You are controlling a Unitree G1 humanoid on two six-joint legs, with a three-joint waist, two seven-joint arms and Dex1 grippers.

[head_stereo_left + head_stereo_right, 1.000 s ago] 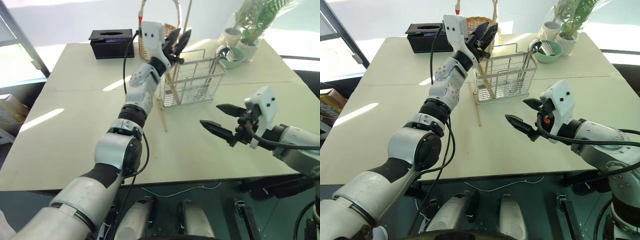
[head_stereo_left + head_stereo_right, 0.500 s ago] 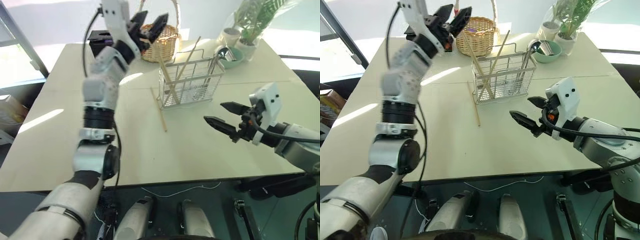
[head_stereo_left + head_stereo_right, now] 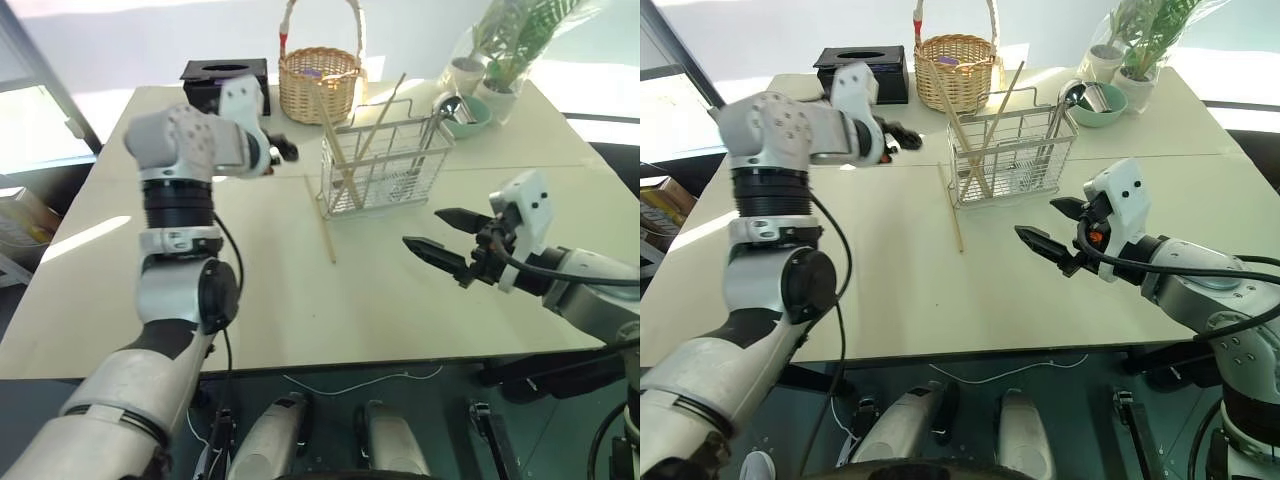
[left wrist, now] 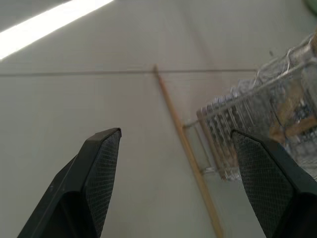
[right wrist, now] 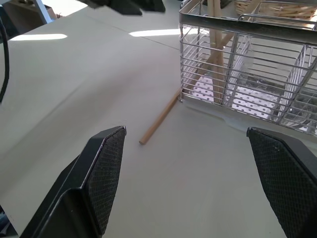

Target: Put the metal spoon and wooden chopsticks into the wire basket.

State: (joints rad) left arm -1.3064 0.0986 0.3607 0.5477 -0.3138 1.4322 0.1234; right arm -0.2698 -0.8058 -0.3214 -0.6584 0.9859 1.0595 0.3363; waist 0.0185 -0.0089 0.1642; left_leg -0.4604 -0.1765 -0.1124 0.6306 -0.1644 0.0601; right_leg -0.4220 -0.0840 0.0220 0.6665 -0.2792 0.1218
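Note:
The wire basket (image 3: 385, 165) stands at mid-table. Three wooden chopsticks (image 3: 338, 150) lean crossed inside it, and a fourth chopstick (image 3: 322, 222) lies flat on the table by its left side. The metal spoon (image 3: 444, 104) stands in the basket's right corner, bowl up. My left gripper (image 3: 280, 150) hovers left of the basket, open and empty; in the left wrist view its fingers (image 4: 99, 168) frame the lying chopstick (image 4: 183, 148). My right gripper (image 3: 425, 228) hangs open and empty in front of the basket, over the table.
Behind the wire basket stands a round wicker basket (image 3: 320, 80), with a black tissue box (image 3: 222, 75) to its left. At the far right are a green bowl (image 3: 470, 118) and potted plants (image 3: 510, 50). Bare tabletop (image 3: 380, 300) lies in front.
My left gripper let a chopstick go into the wire basket, swung up and left, then came down beside the basket, tilted toward the table. The right gripper stayed put.

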